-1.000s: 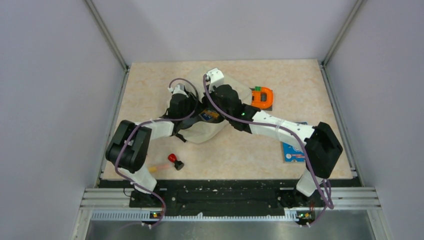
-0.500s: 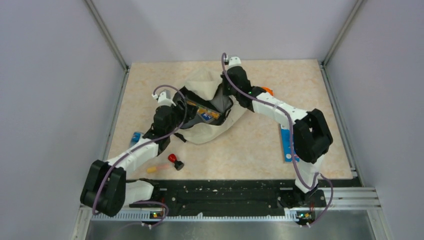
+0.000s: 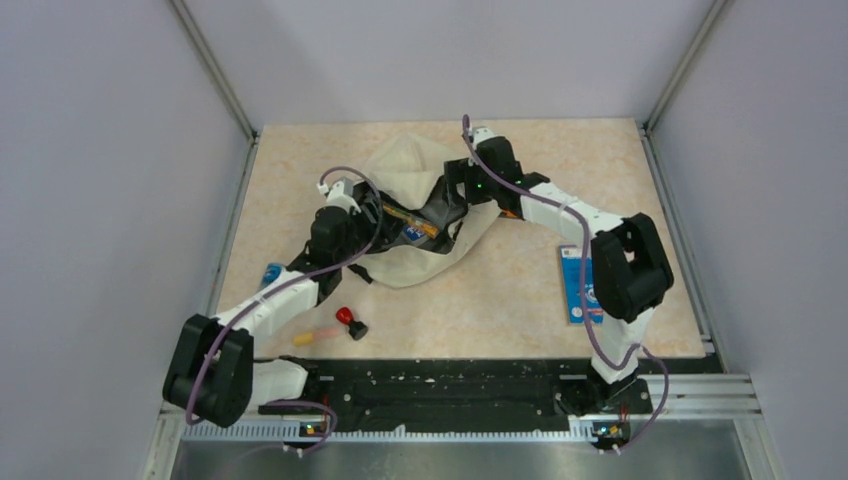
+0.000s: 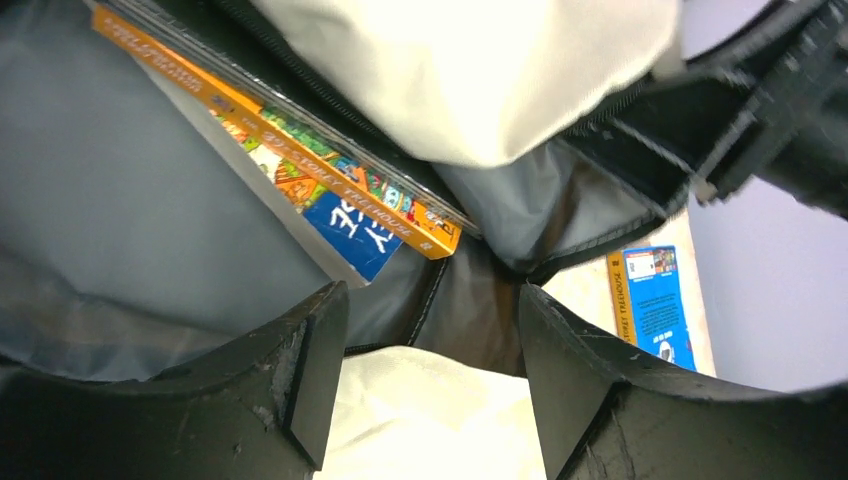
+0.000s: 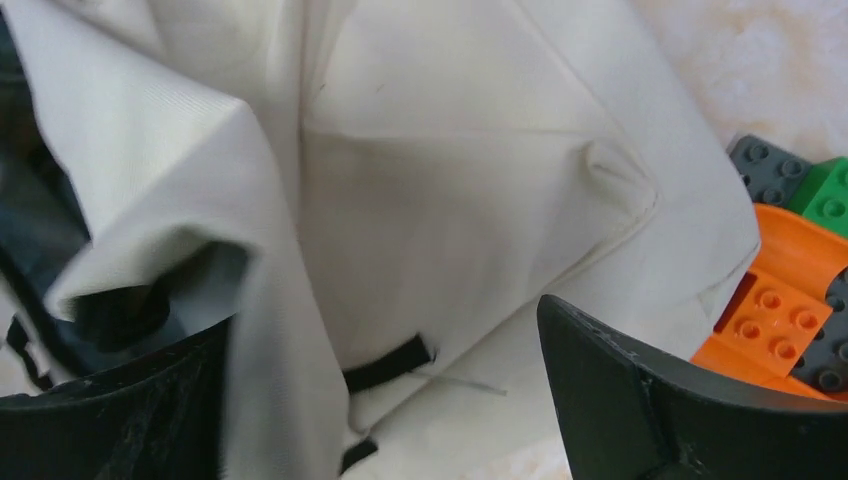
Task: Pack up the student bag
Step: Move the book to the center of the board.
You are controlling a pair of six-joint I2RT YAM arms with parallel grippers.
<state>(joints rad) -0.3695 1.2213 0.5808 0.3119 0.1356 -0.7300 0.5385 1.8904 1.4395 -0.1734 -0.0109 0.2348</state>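
The student bag [image 3: 415,165] is a cream fabric backpack lying mid-table with its mouth open and grey lining showing. An orange-spined book [image 3: 408,222] lies inside it, and the left wrist view shows the same book [image 4: 330,180] against the lining. My left gripper [image 3: 378,212] is at the bag's left rim, open; its fingers [image 4: 300,370] are over the bag's open mouth with nothing between them. My right gripper [image 3: 452,192] hovers at the bag's right side. In its own view that gripper [image 5: 385,320] stands wide open over loose cream fabric [image 5: 450,180].
An orange, green and grey brick toy [image 5: 790,290] sits just right of the bag. A blue book [image 3: 580,285] lies on the table at right. A red-and-black item [image 3: 350,320], a yellow-orange stick [image 3: 305,337] and a small blue item [image 3: 272,272] lie at the near left.
The right gripper has opened from shut and let go of the bag's fabric, shifting right. The left gripper has opened wider, and its arm has swung out to the left.
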